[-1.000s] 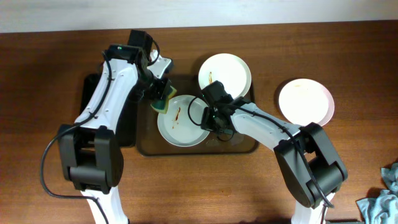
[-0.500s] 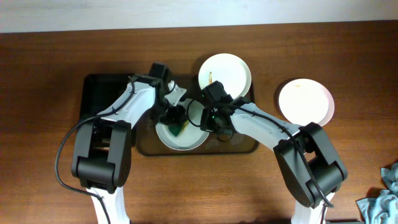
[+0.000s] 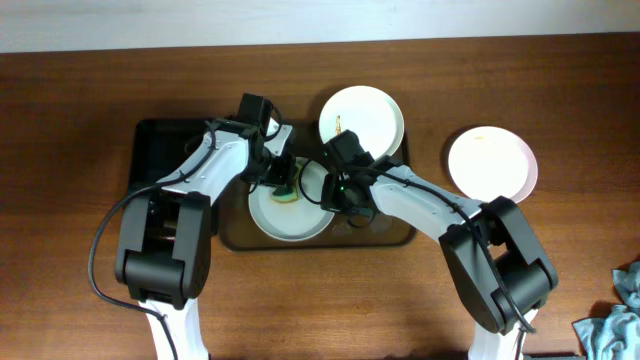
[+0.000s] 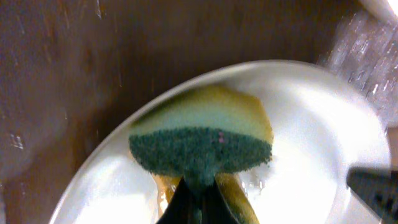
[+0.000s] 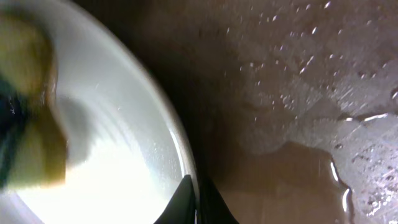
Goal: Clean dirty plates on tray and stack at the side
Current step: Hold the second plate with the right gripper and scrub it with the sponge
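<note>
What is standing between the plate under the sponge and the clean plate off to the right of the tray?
Only the tray's low rim and the right arm's own links lie across that path. The other dirty plate sits farther back, off the line.

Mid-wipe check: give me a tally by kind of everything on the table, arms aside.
Plates: 3 (front plate, back plate, side plate)
Trays: 2 (brown tray, black tray)
Sponges: 1 (sponge)
Cloths: 1 (cloth, partly out of frame)
Total: 7
</note>
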Tool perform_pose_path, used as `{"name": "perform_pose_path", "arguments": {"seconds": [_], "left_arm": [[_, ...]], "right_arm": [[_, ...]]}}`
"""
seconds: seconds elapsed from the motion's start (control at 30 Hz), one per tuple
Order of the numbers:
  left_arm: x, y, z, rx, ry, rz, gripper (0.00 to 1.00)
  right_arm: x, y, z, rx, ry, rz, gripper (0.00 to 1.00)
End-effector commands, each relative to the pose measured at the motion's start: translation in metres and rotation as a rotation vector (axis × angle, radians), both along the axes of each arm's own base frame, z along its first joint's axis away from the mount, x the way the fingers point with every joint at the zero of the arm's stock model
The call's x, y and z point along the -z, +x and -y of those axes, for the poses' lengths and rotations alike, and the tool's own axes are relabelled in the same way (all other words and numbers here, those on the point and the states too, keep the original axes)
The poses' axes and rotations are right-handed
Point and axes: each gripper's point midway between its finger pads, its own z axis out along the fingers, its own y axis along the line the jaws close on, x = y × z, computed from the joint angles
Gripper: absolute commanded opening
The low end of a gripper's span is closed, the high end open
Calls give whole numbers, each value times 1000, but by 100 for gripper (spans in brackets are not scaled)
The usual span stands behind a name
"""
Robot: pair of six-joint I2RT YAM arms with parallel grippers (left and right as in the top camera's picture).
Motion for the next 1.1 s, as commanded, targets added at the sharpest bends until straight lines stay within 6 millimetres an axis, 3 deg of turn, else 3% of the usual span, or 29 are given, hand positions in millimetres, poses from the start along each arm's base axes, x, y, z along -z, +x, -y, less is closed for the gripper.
{"name": "perform_pose_path", "arguments": {"seconds": [0.0,0.03,0.1,0.17,0.27,0.37,0.43,0.47,0.53,0.57,0.67,0.73,0.77,0.8,0.9,1.0,1.07], "left_arm": [[13,-51,11,149,-120,-183,0],[6,-49,25,170,-210,-167,1],[7,-30,26,162,-206,-88,1],[21,1,-2,-15,-14,-13,1],[28,20,-57,-203,288,66,0],[29,1,-84,-206,443,13,1],[29,-24,-87,-181,459,-89,0],[30,-41,-76,-126,401,-164,1],[22,-68,-23,74,76,-275,1],[15,-73,-5,116,-38,-286,1],[5,-65,22,147,-206,-249,1],[5,-40,29,72,-234,-177,1],[11,-26,21,-4,-179,-144,1],[20,-7,1,-122,-54,-88,1],[28,9,-48,-238,221,-4,1],[5,12,-78,-254,405,0,1],[-23,16,-76,-248,404,-21,1]], "right_arm": [[8,-1,1,-8,-24,-6,4],[8,-1,1,-8,-24,-6,4],[8,-1,1,-10,-25,-6,4],[8,-2,0,-17,-23,-6,4],[8,-2,0,-17,-23,-6,4],[8,-2,0,-17,-22,-6,4],[8,-2,0,-17,-22,-6,4],[8,-2,0,-17,-22,-6,4],[8,-2,0,-18,-21,-7,4],[7,-2,0,-18,-20,-7,4],[8,-2,0,-18,-20,-8,4],[8,-2,0,-21,-21,-7,4],[8,-2,0,-21,-21,-7,4],[8,-2,0,-21,-21,-7,4],[8,-2,0,-20,-21,-7,4],[8,-2,0,-20,-21,-8,4],[8,-3,1,-20,-25,-13,4]]}}
